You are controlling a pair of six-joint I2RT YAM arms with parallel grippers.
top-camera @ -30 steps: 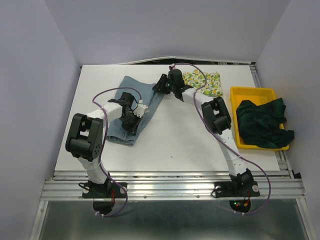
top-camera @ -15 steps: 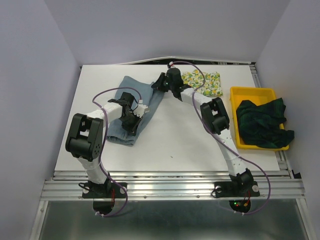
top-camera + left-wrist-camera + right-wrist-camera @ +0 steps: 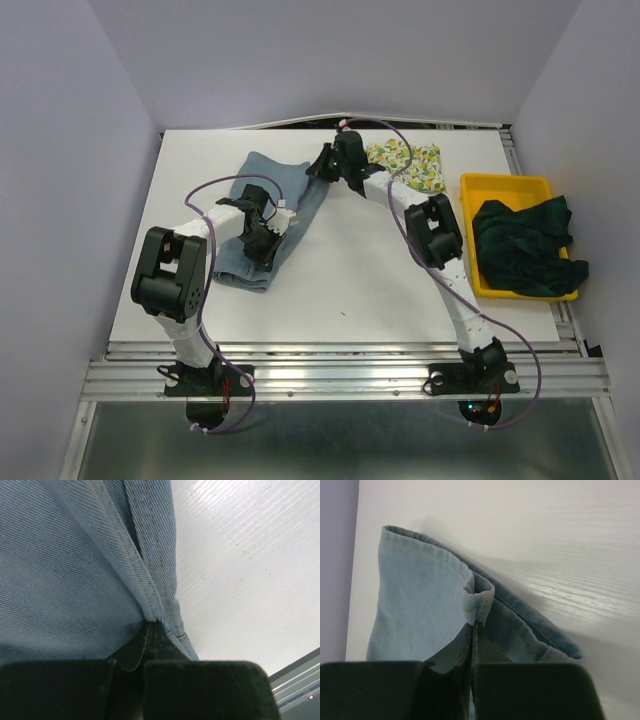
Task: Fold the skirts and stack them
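Note:
The light blue-grey skirt [image 3: 262, 205] lies on the white table [image 3: 370, 280], left of centre. My left gripper [image 3: 272, 240] is shut on its stitched right edge [image 3: 150, 595] near the near end. My right gripper [image 3: 322, 168] is shut on a pinched fold of its far hem [image 3: 479, 604], lifted slightly off the table. The lemon-print skirt [image 3: 412, 163] lies folded at the back, right of my right gripper. The dark plaid skirt [image 3: 525, 248] lies crumpled in the yellow tray [image 3: 505, 185] at the right.
The table's metal rail [image 3: 340, 350] runs along the near edge. The walls close in at left, back and right. The right arm's purple cable [image 3: 392, 135] arcs over the lemon-print skirt.
My right gripper has shifted slightly toward the back with the hem in it. The left arm has not moved.

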